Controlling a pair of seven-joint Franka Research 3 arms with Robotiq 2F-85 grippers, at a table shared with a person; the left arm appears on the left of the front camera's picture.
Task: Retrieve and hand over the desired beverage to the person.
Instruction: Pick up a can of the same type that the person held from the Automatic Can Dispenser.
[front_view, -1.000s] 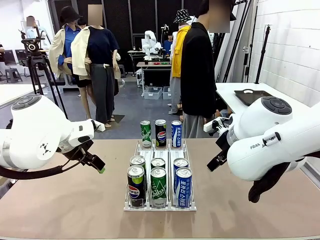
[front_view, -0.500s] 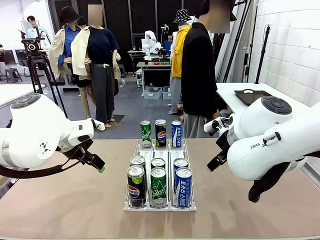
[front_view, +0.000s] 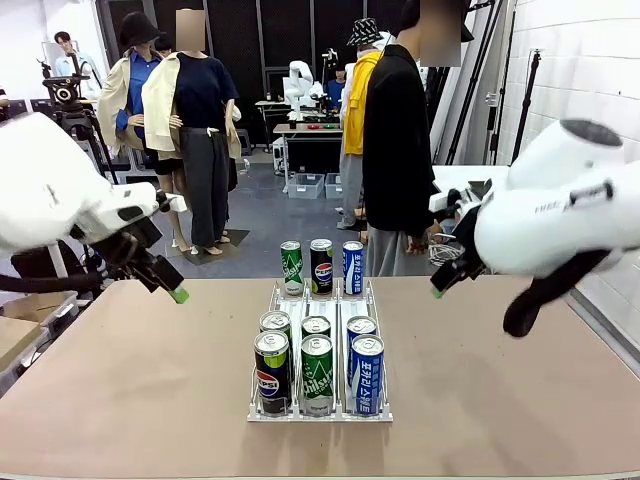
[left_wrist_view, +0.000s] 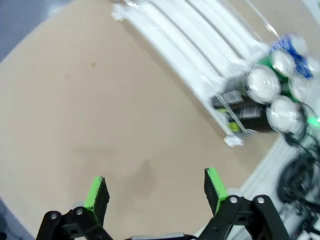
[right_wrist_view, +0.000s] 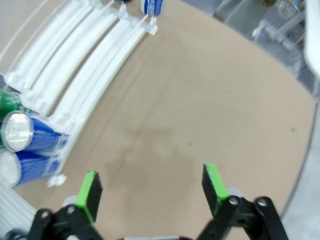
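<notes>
While both arms hung above the table with nothing held, the left gripper (left_wrist_view: 155, 187) had its green pads spread wide over bare tabletop on the left. The right gripper (right_wrist_view: 151, 187) was spread just as wide over the right side. Between them, in the middle of the table (front_view: 120, 400), the cans (front_view: 317, 375) stood in and behind a clear three-lane rack (front_view: 320, 417). Two rows of three were packed at its near end and one row of three just beyond its far end, nearest the person (front_view: 395, 150).

Nothing showed which drink was wanted. Every can stood upright, with its long axis vertical, its silver top up and its label facing the near side.

The cans were probably full and so fairly heavy for their slim build. Their walls looked thin enough to dent under a hard squeeze and smooth enough to slip. The best hold was probably across the mid-body, from the side. The near cans touched their neighbours and left little room for fingers, while the far row looked easier to reach around.
</notes>
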